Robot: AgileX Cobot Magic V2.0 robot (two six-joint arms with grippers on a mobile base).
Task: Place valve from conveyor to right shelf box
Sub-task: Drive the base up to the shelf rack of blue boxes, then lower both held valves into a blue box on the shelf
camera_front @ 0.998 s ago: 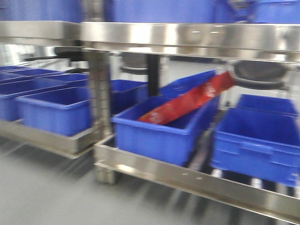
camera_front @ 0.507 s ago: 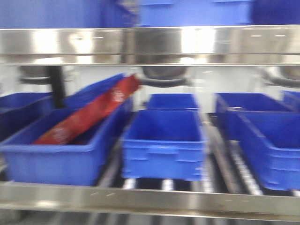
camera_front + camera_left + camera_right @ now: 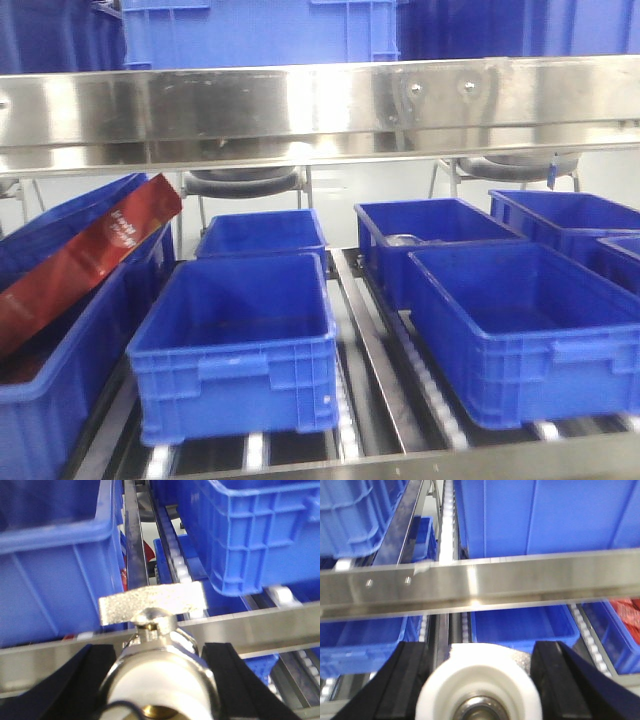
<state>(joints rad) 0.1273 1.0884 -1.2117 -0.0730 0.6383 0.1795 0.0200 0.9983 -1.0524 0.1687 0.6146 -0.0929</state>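
Facing shelf rails [image 3: 280,630], left end effector [image 3: 160,655] and right end effector [image 3: 479,657] each grip valves [image 3: 150,607].

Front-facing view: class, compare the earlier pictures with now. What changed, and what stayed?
The view swept rightward along the right shelf: the red packet and its blue bin slid from mid-picture to the left edge, and further bins came into sight. The packet leans in the same bin as before; nothing taken or released.

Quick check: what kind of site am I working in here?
Likely a warehouse or factory stockroom: stainless-steel shelf racking, rows of blue plastic bins, and roller tracks under them.
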